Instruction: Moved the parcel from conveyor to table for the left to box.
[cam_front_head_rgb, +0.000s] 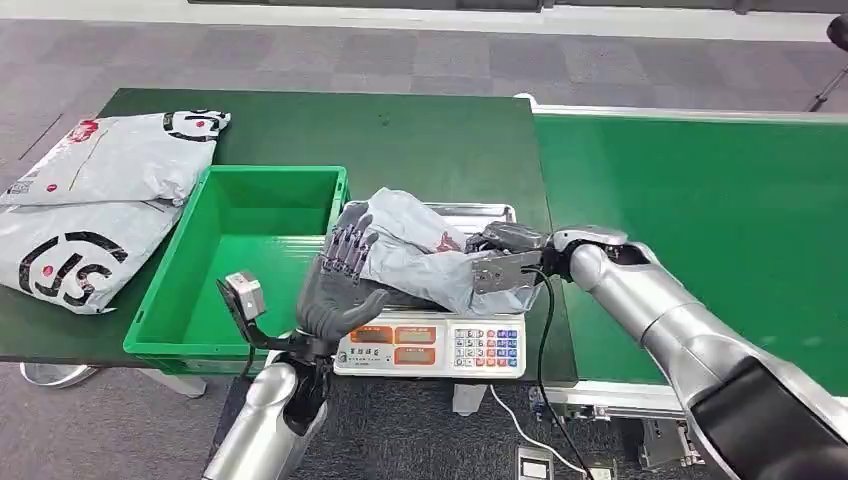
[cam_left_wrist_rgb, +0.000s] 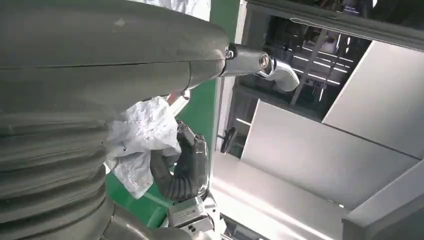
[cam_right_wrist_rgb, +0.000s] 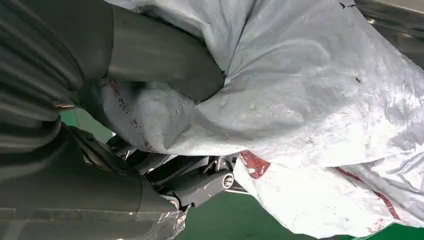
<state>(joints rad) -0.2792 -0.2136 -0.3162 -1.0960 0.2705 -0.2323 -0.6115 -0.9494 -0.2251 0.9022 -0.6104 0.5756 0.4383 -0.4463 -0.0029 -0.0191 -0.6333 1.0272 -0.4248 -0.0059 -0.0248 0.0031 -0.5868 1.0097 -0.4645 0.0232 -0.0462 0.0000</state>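
Resting on the steel tray of a white electronic weighing scale (cam_front_head_rgb: 430, 347), the crumpled grey plastic mailer parcel (cam_front_head_rgb: 425, 250) sits between the robot's two hands at the near edge of the dark green table (cam_front_head_rgb: 400, 130). The right hand (cam_front_head_rgb: 505, 258) grips the parcel's right end; in the right wrist view the thick grey thumb (cam_right_wrist_rgb: 165, 62) presses into the plastic from one side and darker fingers (cam_right_wrist_rgb: 195, 185) curl under it. The left hand (cam_front_head_rgb: 345, 275) stands upright against the parcel's left end, fingers apart and extended over the plastic, touching it; whether it actually has hold cannot be told. Just left of the scale stands a bright green plastic bin (cam_front_head_rgb: 250, 275). Two more grey printed mailer bags (cam_front_head_rgb: 100, 200) lie at the table's left end. The green conveyor belt (cam_front_head_rgb: 700, 200) runs beside the table on the right.
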